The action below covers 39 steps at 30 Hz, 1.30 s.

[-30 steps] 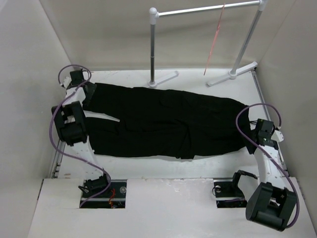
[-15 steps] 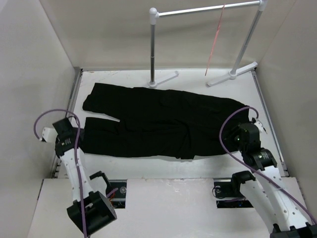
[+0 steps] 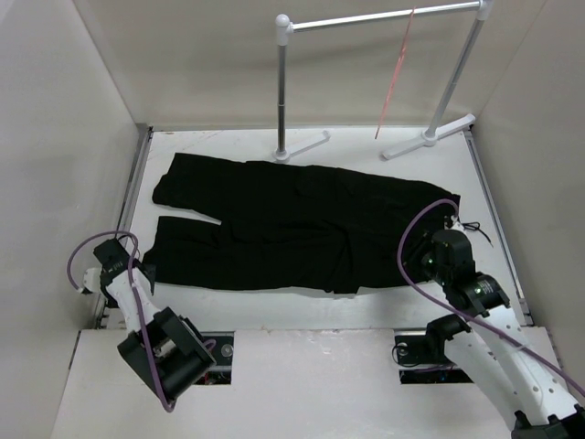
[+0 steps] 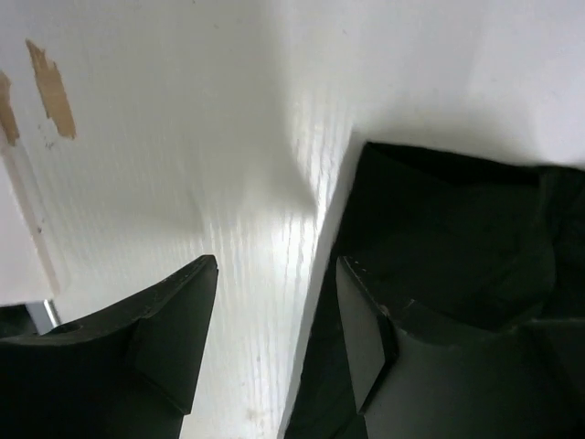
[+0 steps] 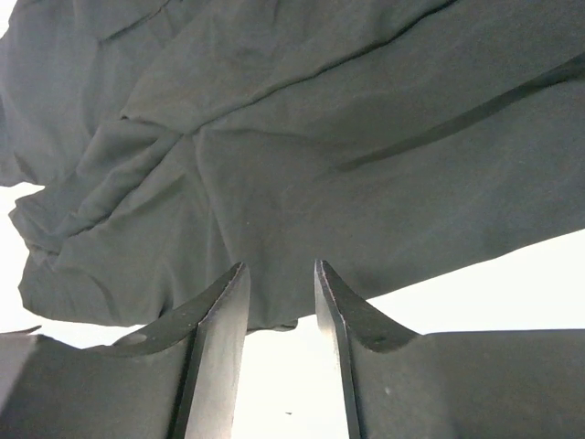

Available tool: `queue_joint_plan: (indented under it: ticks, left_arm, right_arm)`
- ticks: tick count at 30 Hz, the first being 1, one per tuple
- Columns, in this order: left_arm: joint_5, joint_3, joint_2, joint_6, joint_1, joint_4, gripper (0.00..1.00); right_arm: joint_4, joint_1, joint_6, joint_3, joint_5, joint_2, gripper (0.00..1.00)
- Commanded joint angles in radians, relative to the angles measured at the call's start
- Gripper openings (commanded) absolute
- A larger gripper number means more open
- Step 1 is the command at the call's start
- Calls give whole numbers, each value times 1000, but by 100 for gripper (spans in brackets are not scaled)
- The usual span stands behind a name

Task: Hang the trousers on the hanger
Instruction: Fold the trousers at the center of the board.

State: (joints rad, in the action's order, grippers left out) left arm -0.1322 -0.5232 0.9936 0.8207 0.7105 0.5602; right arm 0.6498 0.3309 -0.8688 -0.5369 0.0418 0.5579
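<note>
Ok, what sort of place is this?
Probably a robot test cell, not a home: plain white walls box in the table, and a small rail at the back holds one hanger.

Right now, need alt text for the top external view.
Black trousers lie spread flat across a white table, legs to the left, waist to the right. The left claw is by the near leg's cuff and the right claw at the waist end, neither holding fabric. Behind, a pink-red hanger hangs on a garment rail.
</note>
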Motion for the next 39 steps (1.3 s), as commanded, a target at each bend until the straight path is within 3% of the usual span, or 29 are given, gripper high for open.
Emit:
queue_joint_plan:
  ticks: [1, 10, 13, 16, 21, 26, 30, 36, 39]
  left_arm:
    - [9, 34, 69, 17, 8, -112, 51]
    - [37, 11, 223, 34, -19, -344, 48]
    - [69, 18, 273, 31, -32, -397, 38]
    - [108, 41, 300, 35, -35, -443, 19]
    - [63, 29, 116, 96, -42, -334, 6]
    - [-84, -104, -48, 204, -157, -125, 3]
    - [-168, -201, -30, 219, -255, -86, 3]
    - [-156, -267, -10, 216, -265, -85, 3]
    - [-152, -284, 3, 216, -268, -101, 3]
  right_arm:
    - [-47, 7, 8, 0, -39, 11, 40]
    - [-42, 10, 1, 12, -43, 2, 40]
    - [-42, 10, -10, 18, -30, 5, 40]
    - [-41, -20, -9, 17, -7, 11, 48]
    - [-9, -144, -18, 6, 62, 56, 60]
    - [1, -359, -36, 15, 153, 129, 56]
    - [13, -466, -53, -1, 223, 215, 54]
    - [-1, -583, -39, -3, 302, 295, 52]
    - [-57, -597, -50, 0, 267, 364, 54]
